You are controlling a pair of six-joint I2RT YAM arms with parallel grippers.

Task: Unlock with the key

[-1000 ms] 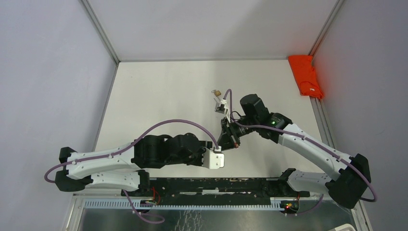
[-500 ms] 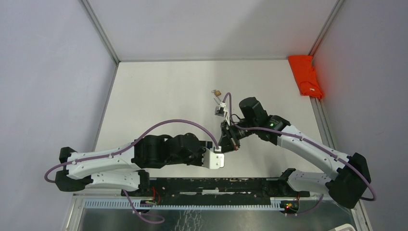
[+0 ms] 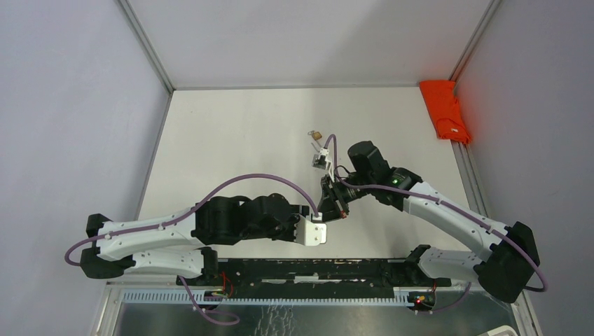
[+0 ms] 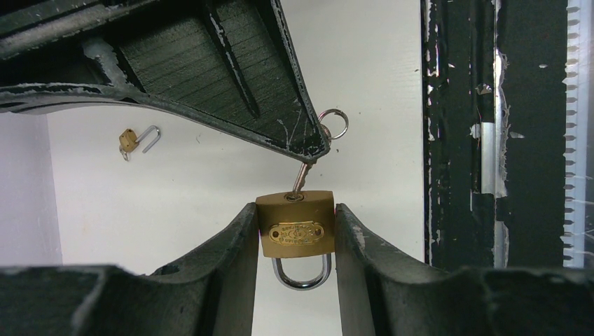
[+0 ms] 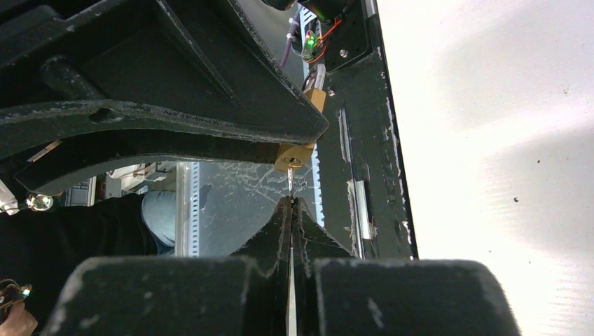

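My left gripper [image 4: 295,227] is shut on a brass padlock [image 4: 295,229], its silver shackle [image 4: 301,271] closed and pointing back toward the wrist. A silver key [image 4: 302,176] sits in the padlock's keyhole, with its ring [image 4: 335,124] showing past the right finger. My right gripper [image 5: 291,201] is shut on the key [image 5: 290,183], whose tip enters the padlock [image 5: 294,155]. In the top view both grippers meet at the table's middle [image 3: 333,208], where the padlock is hidden between them.
A second small brass padlock [image 4: 129,139] with an open shackle lies on the white table, also in the top view [image 3: 316,134]. A red cloth [image 3: 445,110] lies at the far right edge. A black rail [image 3: 308,269] runs along the near edge.
The right gripper with the key has stayed nearly in place. The left arm has not moved.
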